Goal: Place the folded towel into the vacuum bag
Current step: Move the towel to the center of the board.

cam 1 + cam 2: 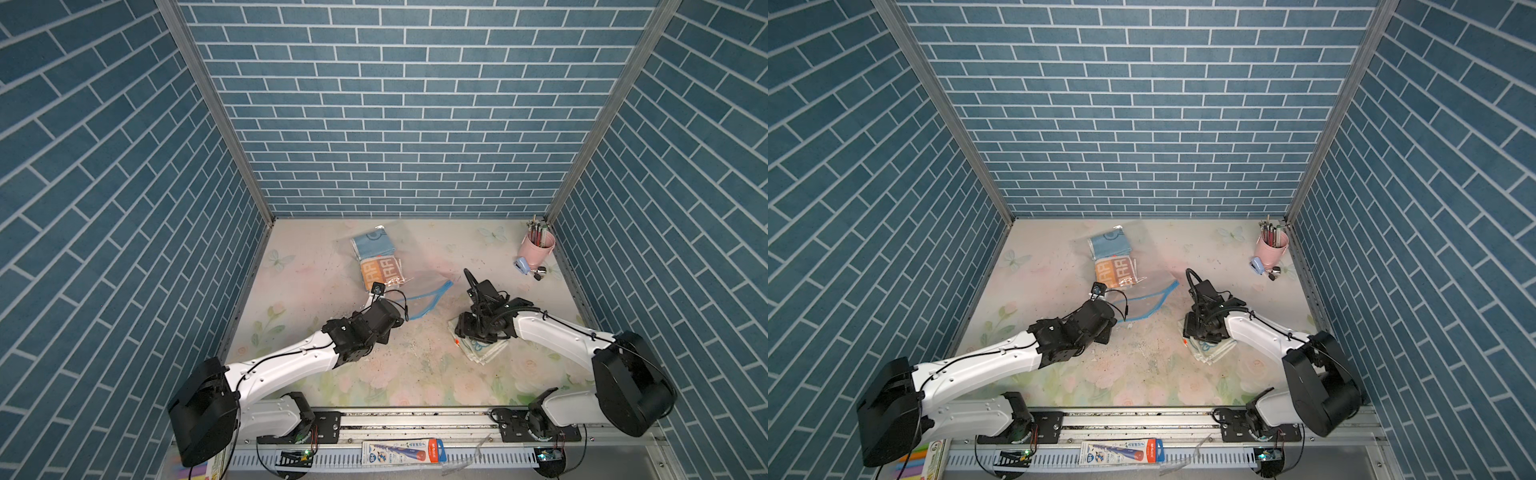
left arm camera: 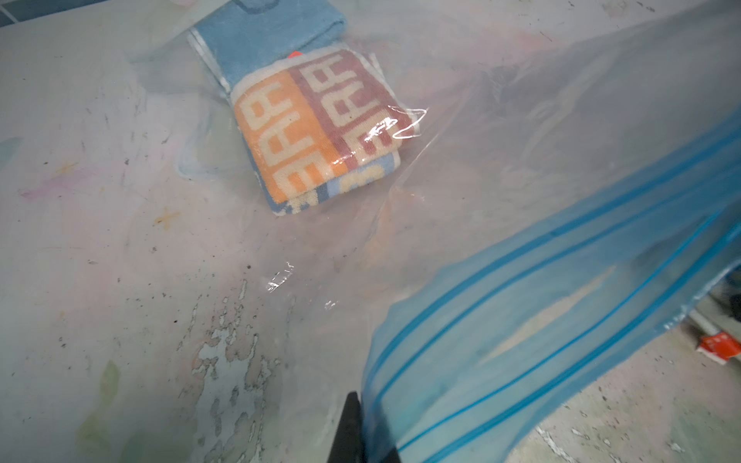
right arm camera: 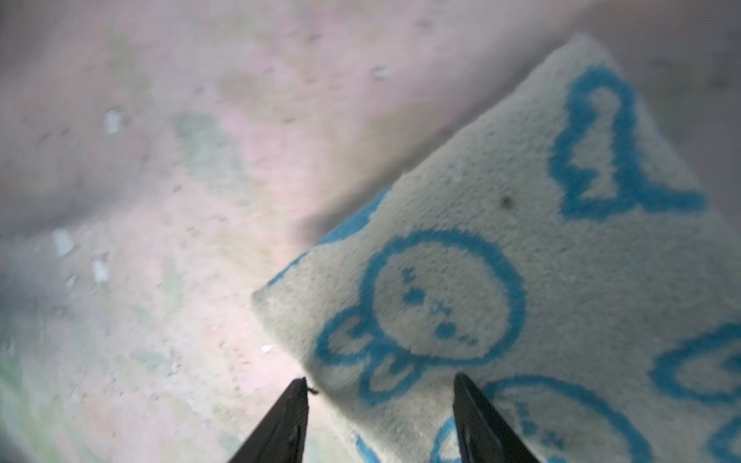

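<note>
Towel (image 3: 501, 280) lay on table (image 1: 316, 270), R side, well apart from bag (image 2: 521, 140). Soft, light, floppy terry, so prob. best pinched thru all layers at an edge, else the fold opens. R gripper (image 3: 381, 385) was spread, straddling towel's edge, not yet closed. L gripper (image 2: 363, 421) was pinching bag's blue zip strip, holding mouth up. Film looked slippery and limp, so mouth may sag. Blue towel (image 1: 372, 245) & orange towel (image 1: 380, 270) already filled bag's far end. Pink cup (image 1: 536, 247) stood in back corner, clear of path.
</note>
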### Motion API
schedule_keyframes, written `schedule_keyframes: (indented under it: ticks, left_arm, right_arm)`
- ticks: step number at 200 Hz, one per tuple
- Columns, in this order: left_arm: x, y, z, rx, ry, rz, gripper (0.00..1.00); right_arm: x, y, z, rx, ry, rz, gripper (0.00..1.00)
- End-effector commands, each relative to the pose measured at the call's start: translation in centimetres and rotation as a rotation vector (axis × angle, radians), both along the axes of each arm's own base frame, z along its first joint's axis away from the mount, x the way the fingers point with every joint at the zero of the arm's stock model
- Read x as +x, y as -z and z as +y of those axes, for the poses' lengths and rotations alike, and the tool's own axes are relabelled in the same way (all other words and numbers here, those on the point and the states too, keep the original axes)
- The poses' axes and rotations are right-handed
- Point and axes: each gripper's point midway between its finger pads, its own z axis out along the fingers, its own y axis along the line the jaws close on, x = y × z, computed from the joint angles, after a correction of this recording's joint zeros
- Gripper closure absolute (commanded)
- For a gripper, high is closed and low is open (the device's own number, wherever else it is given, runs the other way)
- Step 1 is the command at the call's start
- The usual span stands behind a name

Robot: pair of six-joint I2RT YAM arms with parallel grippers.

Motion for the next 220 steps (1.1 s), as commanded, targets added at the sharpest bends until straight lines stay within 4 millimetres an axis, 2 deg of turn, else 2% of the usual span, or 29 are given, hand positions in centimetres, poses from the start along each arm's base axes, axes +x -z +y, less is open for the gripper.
schedule_keyframes:
  ticks: [1,19,42,72,118,154,185,220]
  left_arm:
    - [0.0,-0.3,2.2,0.035,-0.077,-0.031,1.0]
    - [-0.1,-0.5,2.6,0.022,-0.091,-0.043,1.0]
    - [0.0,-0.7,2.5,0.003,-0.096,-0.052,1.0]
    - [0.4,-0.5,2.0,0.004,-0.09,-0.048,1.0]
    - [0.6,-0.6,1.1,-0.02,-0.074,-0.039,1.0]
    - [0.5,-0.8,1.1,-0.033,-0.073,-0.041,1.0]
    - [0.4,-0.9,1.0,-0.052,-0.078,-0.04,1.0]
    - [0.4,-0.7,0.7,-0.052,-0.068,-0.03,1.0]
  right_arm:
    - [-0.3,-0.8,1.9,-0.005,-0.121,-0.024,0.41]
    - [-0.4,-1.6,1.5,-0.006,-0.108,-0.051,0.4]
    - [-0.6,-3.7,1.2,0.054,-0.063,-0.102,0.38]
    - [-1.7,-5.1,2.5,0.225,0.01,-0.076,0.38]
    - [-3.3,-4.1,4.1,0.375,0.086,0.006,0.38]
    - [-3.8,-1.7,4.4,0.367,0.097,0.061,0.38]
    - [-4.5,0.8,3.4,0.305,0.142,0.118,0.39]
    - [-5.1,1.8,0.8,0.208,0.203,0.11,0.39]
